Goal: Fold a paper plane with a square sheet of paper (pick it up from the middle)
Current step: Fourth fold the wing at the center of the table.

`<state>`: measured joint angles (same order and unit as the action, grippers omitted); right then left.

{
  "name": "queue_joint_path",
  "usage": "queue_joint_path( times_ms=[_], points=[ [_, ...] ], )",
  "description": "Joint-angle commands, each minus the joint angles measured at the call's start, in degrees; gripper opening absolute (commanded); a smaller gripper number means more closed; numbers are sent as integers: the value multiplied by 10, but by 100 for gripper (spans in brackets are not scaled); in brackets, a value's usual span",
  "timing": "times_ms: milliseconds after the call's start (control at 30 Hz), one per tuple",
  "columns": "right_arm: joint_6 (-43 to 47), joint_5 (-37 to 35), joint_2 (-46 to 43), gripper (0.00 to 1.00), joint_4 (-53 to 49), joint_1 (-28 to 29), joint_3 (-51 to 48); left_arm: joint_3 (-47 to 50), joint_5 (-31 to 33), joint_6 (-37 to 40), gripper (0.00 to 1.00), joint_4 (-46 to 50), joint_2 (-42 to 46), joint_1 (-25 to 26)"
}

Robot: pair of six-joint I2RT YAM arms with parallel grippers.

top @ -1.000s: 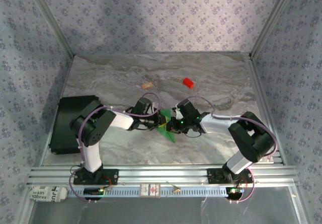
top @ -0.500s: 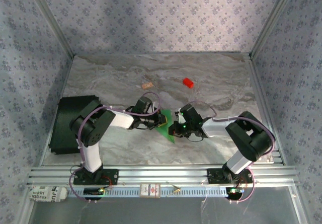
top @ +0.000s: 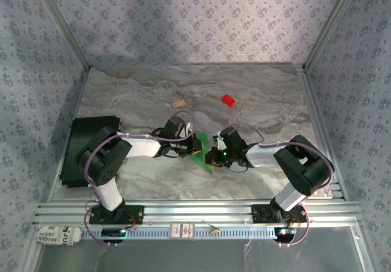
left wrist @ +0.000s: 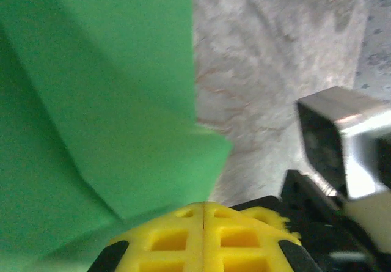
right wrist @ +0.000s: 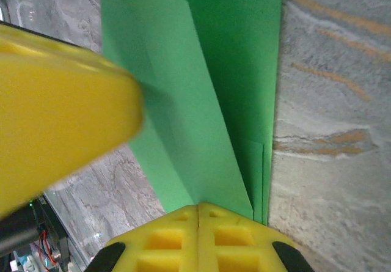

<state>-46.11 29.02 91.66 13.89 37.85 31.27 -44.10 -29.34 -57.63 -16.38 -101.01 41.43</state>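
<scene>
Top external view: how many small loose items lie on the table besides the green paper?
2. A small red block lies on the far table, right of centre; a tiny tan piece lies left of it. Others may be hidden beneath the left arm or right arm.

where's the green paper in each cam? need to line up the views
Top external: green paper at table centre, between left hand and right hand.
Left wrist: fills the left half, down to that hand's yellow fingers.
Right wrist: central strip running from the top edge down to its yellow fingers.
Shared landmark: grey marbled tabletop, right of the paper in both wrist views.
</scene>
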Motion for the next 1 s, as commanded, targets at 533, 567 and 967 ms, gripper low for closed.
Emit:
queue_joint_path(
  times_ms=[533, 567, 967],
  points=[
    [25, -20, 20, 0, -73, -4, -41, -66, 58, 21, 0, 97, -52, -41],
    [26, -19, 20, 0, -74, -3, -41, -68, 57, 24, 0, 97, -54, -47],
    [43, -12, 23, 0, -89, -5, -46, -114, 53, 53, 1, 126, -77, -104]
  ],
)
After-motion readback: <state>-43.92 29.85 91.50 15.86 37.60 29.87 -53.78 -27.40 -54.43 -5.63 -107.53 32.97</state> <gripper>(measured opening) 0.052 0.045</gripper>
